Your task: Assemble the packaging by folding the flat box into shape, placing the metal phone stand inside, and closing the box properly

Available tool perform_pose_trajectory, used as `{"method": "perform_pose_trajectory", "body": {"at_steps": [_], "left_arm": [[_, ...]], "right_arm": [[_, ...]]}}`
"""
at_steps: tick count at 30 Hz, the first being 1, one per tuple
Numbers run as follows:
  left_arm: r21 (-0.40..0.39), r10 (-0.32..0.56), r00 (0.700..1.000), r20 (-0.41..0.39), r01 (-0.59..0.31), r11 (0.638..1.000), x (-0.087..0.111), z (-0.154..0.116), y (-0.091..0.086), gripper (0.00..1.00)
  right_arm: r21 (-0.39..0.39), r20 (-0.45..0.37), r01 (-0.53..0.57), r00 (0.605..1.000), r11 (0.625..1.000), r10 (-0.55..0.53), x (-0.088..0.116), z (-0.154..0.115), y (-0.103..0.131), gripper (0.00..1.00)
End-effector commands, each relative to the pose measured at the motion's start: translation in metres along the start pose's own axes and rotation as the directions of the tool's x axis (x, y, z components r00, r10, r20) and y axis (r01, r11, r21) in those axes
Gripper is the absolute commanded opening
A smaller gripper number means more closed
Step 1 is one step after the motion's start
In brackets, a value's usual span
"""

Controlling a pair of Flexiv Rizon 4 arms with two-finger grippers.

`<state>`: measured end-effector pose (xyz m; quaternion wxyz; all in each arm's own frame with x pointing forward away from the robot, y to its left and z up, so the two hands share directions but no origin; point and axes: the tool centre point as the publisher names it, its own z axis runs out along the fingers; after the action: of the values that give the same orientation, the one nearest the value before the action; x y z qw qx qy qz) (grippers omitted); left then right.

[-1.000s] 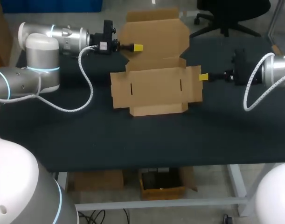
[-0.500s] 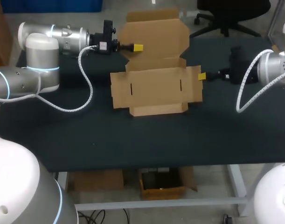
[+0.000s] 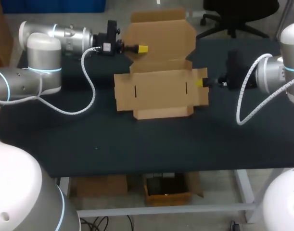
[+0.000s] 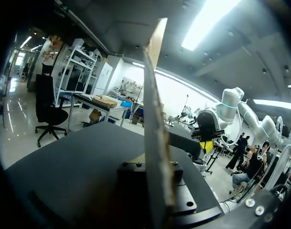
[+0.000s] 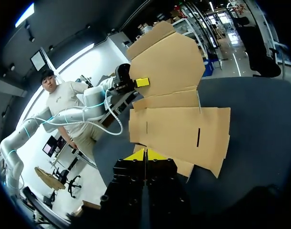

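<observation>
The flat cardboard box [image 3: 159, 91] lies on the black table [image 3: 113, 144], with its lid panel [image 3: 161, 36] standing up at the back. My left gripper [image 3: 142, 48] is shut on the lid's left edge. In the left wrist view the cardboard [image 4: 155, 143] shows edge-on, rising from the gripper. My right gripper [image 3: 200, 83] is shut with nothing in it, its yellow tips at the box's right side flap [image 3: 200, 94]. From the right wrist the tips [image 5: 144, 155] meet over the edge of the box [image 5: 178, 129]. No metal phone stand is in view.
The table's front half is bare black surface. Both arms' white cables [image 3: 91, 82] hang near the box's sides. The left arm's body [image 3: 41, 62] lies along the table's back left.
My right gripper has moved left, from just off the box's right flap to over its edge. The left arm and the lid have stayed put.
</observation>
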<state>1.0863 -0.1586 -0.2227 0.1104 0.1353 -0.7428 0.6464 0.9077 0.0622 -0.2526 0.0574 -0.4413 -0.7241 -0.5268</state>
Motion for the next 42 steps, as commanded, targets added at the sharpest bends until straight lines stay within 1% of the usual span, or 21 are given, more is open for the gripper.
{"method": "perform_pose_trajectory", "body": {"at_steps": [1, 5, 11, 13, 17, 21, 26, 30, 35, 42], "left_arm": [[-0.010, 0.018, 1.000, 0.017, -0.018, 1.000, 0.008, 0.001, -0.005, 0.00], [-0.020, 0.050, 0.999, 0.019, -0.050, 0.999, 0.016, 0.005, -0.007, 0.00], [-0.021, 0.082, 0.996, 0.030, -0.081, 0.996, 0.025, 0.007, -0.008, 0.00], [-0.020, 0.091, 0.995, 0.037, -0.090, 0.996, 0.028, 0.008, -0.008, 0.00], [-0.018, 0.106, 0.993, 0.044, -0.105, 0.994, 0.036, 0.009, -0.012, 0.00], [-0.020, 0.138, 0.989, 0.056, -0.137, 0.990, 0.050, 0.008, -0.018, 0.00], [-0.022, 0.175, 0.982, 0.076, -0.174, 0.984, 0.068, 0.005, -0.028, 0.00], [-0.021, 0.190, 0.978, 0.091, -0.189, 0.982, 0.078, 0.005, -0.032, 0.00], [-0.020, 0.216, 0.972, 0.096, -0.215, 0.976, 0.098, 0.007, -0.038, 0.00], [-0.016, 0.240, 0.965, 0.108, -0.240, 0.971, 0.115, 0.008, -0.043, 0.00]], "right_arm": [[-0.045, 0.001, 0.007, 1.000, 0.999, -0.007, 0.002, -0.005, -0.014, 0.00], [-0.061, 0.013, 0.014, 1.000, 0.998, -0.014, 0.004, -0.006, -0.023, 0.00], [-0.056, 0.026, 0.022, 0.999, 0.998, -0.020, 0.006, 0.000, -0.035, 0.00], [-0.053, 0.042, 0.026, 0.999, 0.998, -0.024, 0.007, 0.002, -0.038, 0.00], [-0.051, 0.039, 0.027, 0.999, 0.998, -0.025, 0.009, 0.006, -0.044, 0.00], [-0.052, 0.038, 0.034, 0.999, 0.998, -0.032, 0.011, 0.006, -0.049, 0.00], [-0.067, 0.035, 0.055, 0.998, 0.996, -0.053, 0.013, -0.002, -0.055, 0.00], [-0.076, 0.033, 0.063, 0.998, 0.995, -0.060, 0.014, -0.008, -0.060, 0.00], [-0.085, 0.033, 0.069, 0.997, 0.994, -0.066, 0.014, -0.017, -0.067, 0.00], [-0.085, 0.031, 0.080, 0.996, 0.993, -0.078, 0.016, -0.022, -0.071, 0.00]]}}
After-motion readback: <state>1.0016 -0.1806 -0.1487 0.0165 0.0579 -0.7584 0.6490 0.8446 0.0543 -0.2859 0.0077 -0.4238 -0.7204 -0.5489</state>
